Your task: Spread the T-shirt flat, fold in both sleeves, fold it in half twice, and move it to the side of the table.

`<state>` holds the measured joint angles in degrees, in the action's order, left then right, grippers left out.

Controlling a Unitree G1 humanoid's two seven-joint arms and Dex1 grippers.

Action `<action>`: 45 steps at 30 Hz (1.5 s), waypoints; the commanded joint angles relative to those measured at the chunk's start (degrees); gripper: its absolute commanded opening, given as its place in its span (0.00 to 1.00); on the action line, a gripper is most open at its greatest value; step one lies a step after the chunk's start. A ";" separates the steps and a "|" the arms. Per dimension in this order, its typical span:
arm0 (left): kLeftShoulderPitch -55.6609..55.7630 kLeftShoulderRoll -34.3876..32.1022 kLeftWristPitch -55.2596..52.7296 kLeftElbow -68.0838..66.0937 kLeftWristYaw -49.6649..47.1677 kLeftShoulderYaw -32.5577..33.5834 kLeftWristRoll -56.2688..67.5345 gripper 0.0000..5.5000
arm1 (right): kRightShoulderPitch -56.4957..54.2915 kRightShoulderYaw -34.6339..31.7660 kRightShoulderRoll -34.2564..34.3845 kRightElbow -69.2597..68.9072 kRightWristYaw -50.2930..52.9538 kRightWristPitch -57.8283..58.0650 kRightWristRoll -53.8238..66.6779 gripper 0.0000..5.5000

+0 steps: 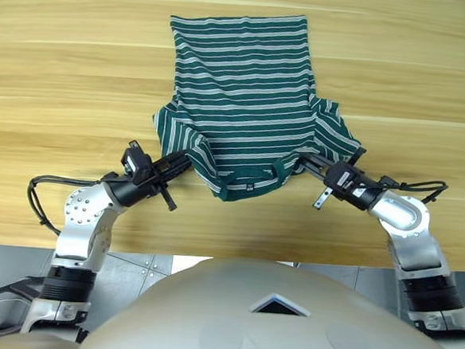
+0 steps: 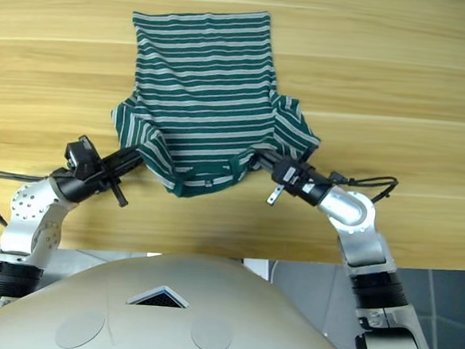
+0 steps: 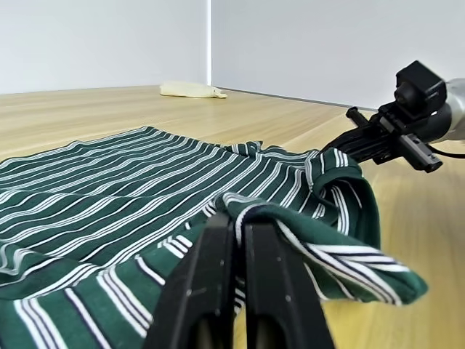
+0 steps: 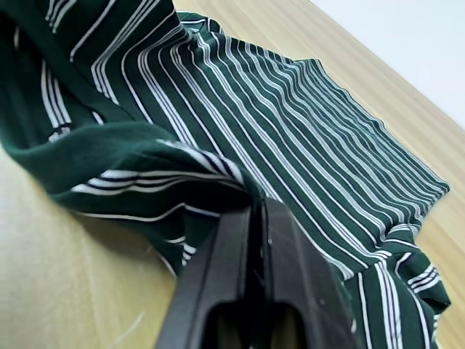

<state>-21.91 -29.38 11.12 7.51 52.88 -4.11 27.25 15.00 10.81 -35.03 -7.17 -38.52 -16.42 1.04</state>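
Observation:
A dark green T-shirt with white stripes lies on the wooden table, hem at the far side, collar toward me. Both sleeves stick out a little at the sides of the body. My left gripper is shut on the shirt's near left shoulder, the fabric pinched between its fingers. On the other side, my right gripper is shut on the near right shoulder, cloth bunched at its fingers. The collar edge sags between the two grippers. In the left wrist view the right gripper shows across the shirt.
Bare wooden tabletop surrounds the shirt on the left, right and far side. The table's near edge runs just below the grippers. A small pale object lies far off on the table in the left wrist view.

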 commanded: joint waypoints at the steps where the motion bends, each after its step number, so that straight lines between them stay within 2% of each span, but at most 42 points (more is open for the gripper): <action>1: 0.06 0.45 -0.96 0.59 0.81 -0.07 -0.17 0.03 | 0.12 -0.23 -0.26 -1.26 -0.72 -0.40 0.00 0.04; 5: -0.05 0.75 -1.07 0.34 0.90 -0.02 -0.87 0.03 | 0.03 -0.37 0.09 -1.16 -0.71 0.04 0.17 0.04; 12: -0.47 -0.64 -5.34 1.78 2.15 -0.44 -0.18 0.22 | -3.68 -0.48 3.15 0.73 5.77 3.21 -5.88 0.24; 21: -2.38 -2.46 -5.66 5.04 4.10 -0.41 -2.04 0.50 | -2.15 2.59 1.81 -2.09 3.82 2.27 -8.69 0.54; 24: -2.74 -2.65 -5.22 4.20 3.37 -1.01 -5.03 0.50 | 0.70 5.21 -1.23 -2.92 2.08 -0.72 -12.73 0.54; 26: -5.00 -4.15 -3.51 5.13 6.64 -0.07 -3.73 0.50 | 1.74 4.52 -2.61 -3.39 -0.82 -1.35 -8.59 0.54; 29: -5.40 -2.34 1.82 5.37 12.53 7.22 7.06 0.50 | 1.77 0.01 -3.37 -4.93 -5.36 -3.10 4.41 0.54; 32: 2.79 4.27 1.38 2.42 1.21 13.69 11.74 0.50 | -1.95 -6.94 1.52 -9.21 -4.09 -0.03 22.20 0.54; 34: 6.26 7.45 -1.51 0.47 -6.96 14.42 10.09 0.50 | -4.84 -10.27 7.88 -9.57 2.08 0.96 28.83 0.54; 35: 7.35 8.53 -1.73 -0.63 -8.64 13.90 8.67 0.50 | -5.53 -10.16 10.11 -9.12 3.84 1.90 29.53 0.54; 37: 6.70 8.93 -0.21 -1.93 -7.06 11.16 5.12 0.50 | -5.51 -6.61 11.61 -6.28 3.04 0.43 23.67 0.54; 39: 4.59 8.15 3.54 -2.12 -3.49 7.46 -0.09 0.50 | -5.34 -4.57 12.29 -4.61 2.46 0.16 20.23 0.54; 41: 3.80 8.78 10.85 -2.24 -2.83 6.52 -5.15 0.50 | -5.71 -4.68 13.53 -3.92 3.87 -0.58 17.99 0.54; 45: 10.09 14.14 10.62 -10.55 -14.04 6.78 -11.94 0.50 | -10.34 -6.56 19.17 1.09 13.06 9.22 18.43 0.54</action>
<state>-14.48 -17.81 22.61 -0.03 42.44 2.88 16.81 7.12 4.84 -18.13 -8.55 -28.50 -10.91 19.33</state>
